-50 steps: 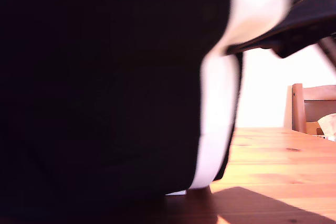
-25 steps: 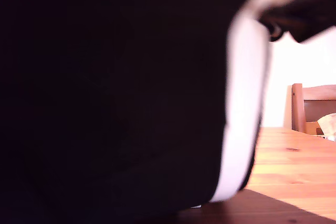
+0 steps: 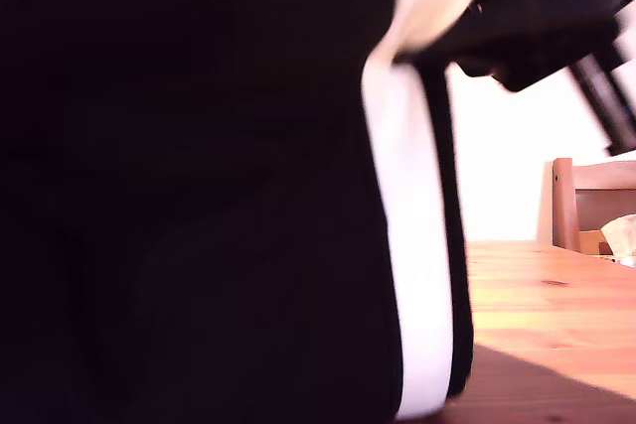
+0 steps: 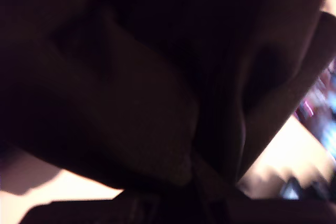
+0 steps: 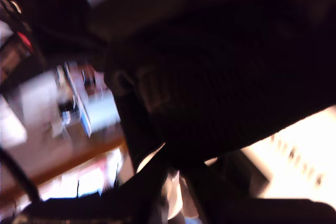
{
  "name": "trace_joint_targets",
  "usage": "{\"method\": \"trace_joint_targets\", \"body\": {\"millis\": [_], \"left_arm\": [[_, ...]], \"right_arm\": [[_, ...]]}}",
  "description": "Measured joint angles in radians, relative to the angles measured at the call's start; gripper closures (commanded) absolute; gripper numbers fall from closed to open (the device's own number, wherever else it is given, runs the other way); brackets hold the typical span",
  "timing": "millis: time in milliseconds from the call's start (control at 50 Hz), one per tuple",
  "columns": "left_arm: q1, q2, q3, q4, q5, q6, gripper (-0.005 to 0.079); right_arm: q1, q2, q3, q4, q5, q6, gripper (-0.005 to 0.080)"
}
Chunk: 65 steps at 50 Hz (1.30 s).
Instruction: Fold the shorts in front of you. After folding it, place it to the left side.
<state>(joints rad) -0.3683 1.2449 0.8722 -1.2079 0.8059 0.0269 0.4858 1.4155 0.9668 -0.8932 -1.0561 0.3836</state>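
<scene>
1. While the shorts (image 3: 219, 215) hang lifted in the air, filling the exterior view from its left edge past the middle, no finished fold shows. My read: mid-fold at best, early to middle of the task.
2. White side stripe (image 3: 417, 245) runs down the cloth right of centre in the exterior view. The lower hem drops out of frame near the worktop (image 3: 556, 305); contact there can't be seen.
3. At the exterior view's upper right, an arm (image 3: 556, 17) meets the top of the stripe. Which arm it is, I can't tell.
4. My first gripper: the first wrist view is nearly all dark cloth folds, shorts right against the camera. Jaws hidden, so whether they're apart or clamped is not readable.
5. My second gripper: ribbed black fabric, probably the waistband (image 5: 226, 93), bunched close in front in the second wrist view. Jaw gap not visible either.
6. Left to do: lay flat, finish folding, move the stack aside.
7. Chair (image 3: 591, 201) stands far right, beyond the worktop.
</scene>
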Motion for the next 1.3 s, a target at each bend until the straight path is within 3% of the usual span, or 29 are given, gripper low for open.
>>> {"method": "trace_joint_targets", "body": {"millis": [420,660,1000,1300], "left_arm": [[0.112,0.000,0.000,0.222,-0.026,-0.029,0.0764],[0.161,0.000,0.000,0.322,-0.029,-0.055,0.0764],[0.181,0.000,0.000,0.459,-0.030,-0.138,0.0764],[0.185,0.000,0.039,0.526,-0.034,-0.156,0.0764]], "right_arm": [[-0.040,0.000,0.000,0.278,0.089,0.221,0.0763],[-0.040,0.008,0.000,0.360,0.124,0.253,0.0763],[-0.069,0.083,0.000,0.516,0.124,0.350,0.0763],[-0.121,0.083,0.034,0.534,0.119,0.372,0.0763]]}}
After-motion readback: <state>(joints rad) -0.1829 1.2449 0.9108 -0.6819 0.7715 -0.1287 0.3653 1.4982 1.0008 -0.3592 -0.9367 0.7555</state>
